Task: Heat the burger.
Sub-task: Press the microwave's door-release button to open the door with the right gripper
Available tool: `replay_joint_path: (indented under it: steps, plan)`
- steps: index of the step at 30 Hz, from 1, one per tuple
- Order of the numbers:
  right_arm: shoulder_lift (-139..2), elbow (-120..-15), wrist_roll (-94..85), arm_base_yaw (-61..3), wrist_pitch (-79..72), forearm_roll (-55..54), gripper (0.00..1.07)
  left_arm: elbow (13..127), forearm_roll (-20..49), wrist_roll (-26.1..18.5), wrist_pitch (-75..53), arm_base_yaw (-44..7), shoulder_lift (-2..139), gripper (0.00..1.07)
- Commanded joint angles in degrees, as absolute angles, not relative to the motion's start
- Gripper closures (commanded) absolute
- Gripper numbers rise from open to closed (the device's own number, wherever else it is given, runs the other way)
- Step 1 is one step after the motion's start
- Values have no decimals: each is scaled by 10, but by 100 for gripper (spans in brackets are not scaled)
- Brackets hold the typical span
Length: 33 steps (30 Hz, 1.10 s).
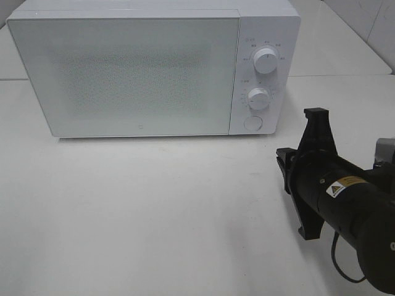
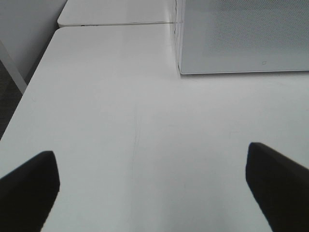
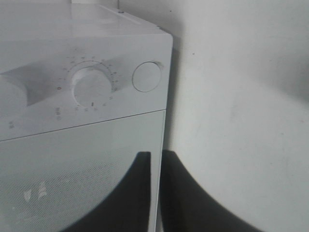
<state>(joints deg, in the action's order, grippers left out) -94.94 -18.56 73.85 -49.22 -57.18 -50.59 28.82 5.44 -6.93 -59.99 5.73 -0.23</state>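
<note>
Arm on the right [image 1: 349, 200]: black glossy tube with a yellow warning sticker, reaching in over the surface's right edge. Its wrist is rolled on its side, so the gripper's cross bar stands upright.
Right gripper [image 3: 155, 162]: matte black fingers [image 3: 137, 193] drawn together with only a thin slit between them and nothing held. It is aimed at the oven's lower front edge, at the control panel.
Left gripper [image 2: 149, 150]: jaws spread wide, one dark finger at each side of the wrist view, empty, hovering low over bare surface and facing the oven's front corner.
Surface [image 1: 154, 209]: white, smooth, matte tabletop with a faint hairline scratch.
Boxy white microwave oven [image 1: 37, 92]: stands along the far edge of the surface.
Door [image 1: 139, 74]: shut. It is a flat pale glass panel with a fine dotted mesh that hides the inside.
Controls: two round white ribbed knobs, the upper [image 1: 265, 60] and the lower [image 1: 258, 98], with a flat round white button [image 1: 252, 123] under them.
Burger: seen in no view, so I cannot tell where it lies.
</note>
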Motion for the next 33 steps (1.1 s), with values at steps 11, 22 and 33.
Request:
replay_joint_path:
  steps: [11,22,33]
  plan:
    - [-950,-217,727,-458,-563,-513,106,286,57,-68,-595,60,-14,6]
    - [-1032,-272,807,-433,-568,-461,105,286,57,-68,-595,60,-14,6]
    - [-1112,-357,827,-396,-575,-439,107,286,57,-68,-595,60,-14,6]
